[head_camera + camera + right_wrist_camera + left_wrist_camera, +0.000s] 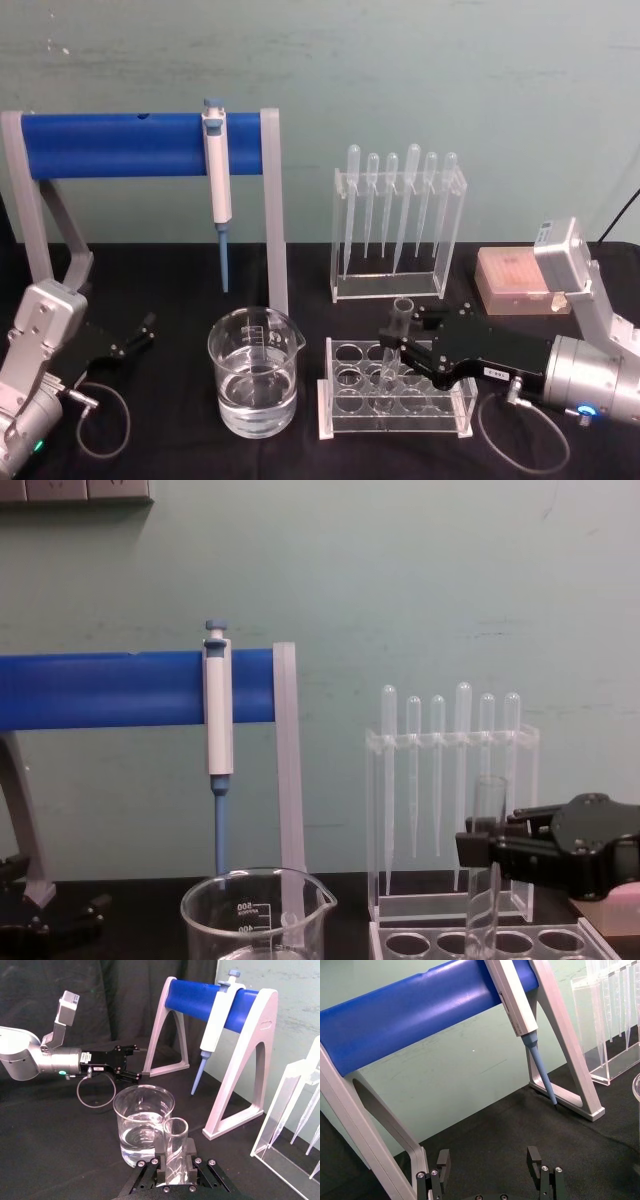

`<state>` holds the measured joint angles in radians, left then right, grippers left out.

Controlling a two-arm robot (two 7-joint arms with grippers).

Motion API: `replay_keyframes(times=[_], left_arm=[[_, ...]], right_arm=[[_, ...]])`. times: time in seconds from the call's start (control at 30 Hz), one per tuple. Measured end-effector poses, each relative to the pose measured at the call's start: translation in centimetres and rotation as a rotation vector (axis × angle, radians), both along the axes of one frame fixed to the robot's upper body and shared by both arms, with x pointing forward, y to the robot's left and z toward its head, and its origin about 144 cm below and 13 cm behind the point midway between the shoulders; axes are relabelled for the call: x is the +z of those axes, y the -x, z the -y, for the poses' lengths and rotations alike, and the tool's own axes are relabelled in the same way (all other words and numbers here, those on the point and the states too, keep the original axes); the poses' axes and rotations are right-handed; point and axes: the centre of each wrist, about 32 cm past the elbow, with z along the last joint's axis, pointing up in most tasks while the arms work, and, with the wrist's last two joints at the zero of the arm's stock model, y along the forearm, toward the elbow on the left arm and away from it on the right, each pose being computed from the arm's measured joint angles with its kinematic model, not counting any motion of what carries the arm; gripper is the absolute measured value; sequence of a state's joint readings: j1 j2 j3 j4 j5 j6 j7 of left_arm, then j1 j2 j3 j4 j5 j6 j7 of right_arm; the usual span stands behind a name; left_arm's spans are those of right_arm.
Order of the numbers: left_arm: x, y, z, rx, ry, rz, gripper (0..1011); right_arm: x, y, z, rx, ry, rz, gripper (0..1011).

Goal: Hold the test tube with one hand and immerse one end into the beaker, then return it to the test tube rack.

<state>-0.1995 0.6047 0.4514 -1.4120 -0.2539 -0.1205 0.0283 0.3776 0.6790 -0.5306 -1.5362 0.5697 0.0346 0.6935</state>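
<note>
The test tube is a clear glass tube leaning slightly, its lower end down among the holes of the clear tube rack. My right gripper is shut on its middle; in the right wrist view the tube sits between the black fingers. The chest view shows the tube rising above the right gripper. The beaker, partly filled with water, stands just left of the rack, also visible in the wrist view and chest view. My left gripper is parked open at the left.
A blue-and-grey stand with a hanging pipettor stands behind the beaker. A clear holder with several pipettes is behind the rack. A pink tip box sits at the back right. Black cloth covers the table.
</note>
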Motion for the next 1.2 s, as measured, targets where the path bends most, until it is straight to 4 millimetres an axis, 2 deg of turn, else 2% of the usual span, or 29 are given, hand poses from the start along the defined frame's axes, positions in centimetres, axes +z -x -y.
replay_keyframes(times=[0.4,0.97,1.1,1.13,1.2], left_arm=[[0.0,0.0,0.0,0.0,0.0,0.0,1000],[0.0,0.0,0.0,0.0,0.0,0.0,1000],[0.0,0.0,0.0,0.0,0.0,0.0,1000],[0.0,0.0,0.0,0.0,0.0,0.0,1000],[0.0,0.0,0.0,0.0,0.0,0.0,1000]], right_arm=[[-0.6,0.07,0.01,-0.007,-0.006,-0.005,224],[-0.48,0.04,0.03,-0.006,-0.005,-0.004,227],[-0.47,0.04,0.03,-0.006,-0.005,-0.004,289],[-0.46,0.04,0.02,-0.006,-0.005,-0.004,348],[-0.45,0.04,0.03,-0.006,-0.005,-0.004,386]])
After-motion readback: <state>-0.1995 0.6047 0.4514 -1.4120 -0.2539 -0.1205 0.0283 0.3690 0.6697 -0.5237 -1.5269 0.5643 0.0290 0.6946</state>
